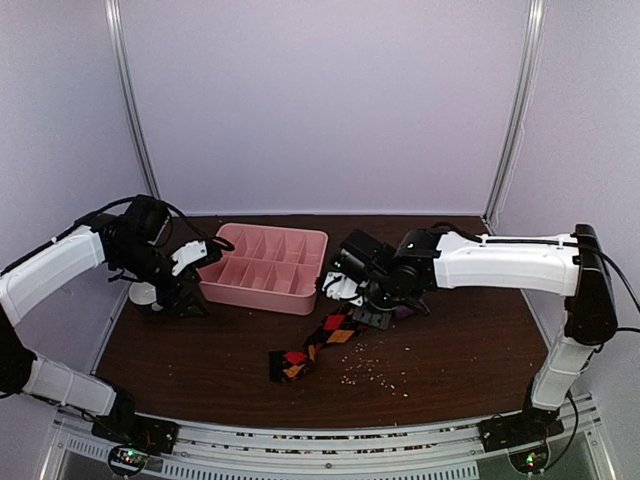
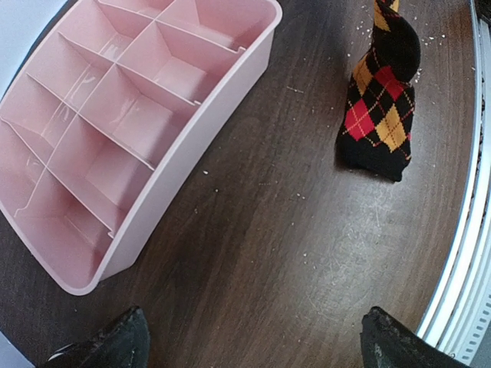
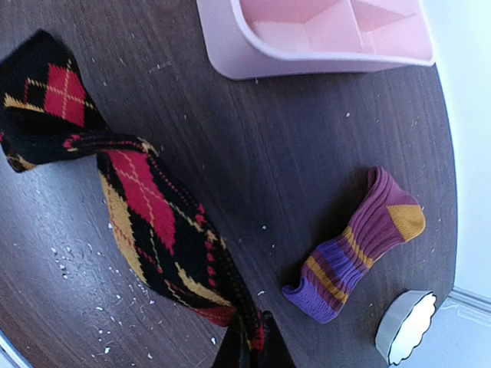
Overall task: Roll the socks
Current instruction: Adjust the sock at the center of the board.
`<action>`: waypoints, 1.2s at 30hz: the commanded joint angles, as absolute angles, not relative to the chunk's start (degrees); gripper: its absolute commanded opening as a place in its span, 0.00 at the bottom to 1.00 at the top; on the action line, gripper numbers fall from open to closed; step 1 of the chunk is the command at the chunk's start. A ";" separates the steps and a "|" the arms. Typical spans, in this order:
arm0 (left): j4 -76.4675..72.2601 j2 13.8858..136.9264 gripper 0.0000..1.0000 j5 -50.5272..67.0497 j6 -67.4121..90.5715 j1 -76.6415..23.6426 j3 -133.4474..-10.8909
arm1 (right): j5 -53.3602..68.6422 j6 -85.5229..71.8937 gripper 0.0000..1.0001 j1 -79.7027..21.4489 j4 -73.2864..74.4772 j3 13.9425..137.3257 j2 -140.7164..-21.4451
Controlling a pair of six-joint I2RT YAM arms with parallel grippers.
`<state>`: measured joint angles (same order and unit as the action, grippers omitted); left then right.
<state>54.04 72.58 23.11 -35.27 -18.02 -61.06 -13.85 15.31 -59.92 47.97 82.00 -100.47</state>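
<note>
Overhead: the pink tray sits back-centre on the table. The argyle sock lies mid-table, its far end at the right gripper. The left gripper hangs by the tray's left end.

Left wrist: the fingertips are spread wide over bare wood.

Right wrist: the jaws are pinched on the argyle sock's end. The purple sock, mostly hidden overhead, lies beside a white scalloped cup near the table edge.

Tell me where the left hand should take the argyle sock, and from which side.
Take the argyle sock at its free, black-edged end, coming from straight above and spanning its width. That end lies flat and wide on the table, while the middle is twisted and the right hand pinches the other end. The left hand is open and probably ready to come down.
</note>
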 commanded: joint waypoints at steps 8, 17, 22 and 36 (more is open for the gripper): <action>55.88 70.62 0.98 24.25 -35.15 -18.43 -61.86 | -18.08 14.88 0.00 -72.04 51.00 91.63 -91.78; 57.02 69.04 0.98 23.99 -35.16 -18.93 -61.72 | -21.10 10.38 0.00 -77.22 57.86 92.81 -90.42; 56.95 68.81 0.98 23.99 -35.64 -19.06 -60.82 | -21.22 9.67 0.00 -77.34 57.44 90.31 -88.92; 56.60 69.62 0.98 25.05 -35.56 -19.20 -60.34 | -15.67 15.03 0.00 -78.86 60.91 105.64 -96.54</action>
<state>57.08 69.82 23.64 -35.29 -18.83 -60.60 -17.52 13.74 -77.87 59.99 102.02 -95.59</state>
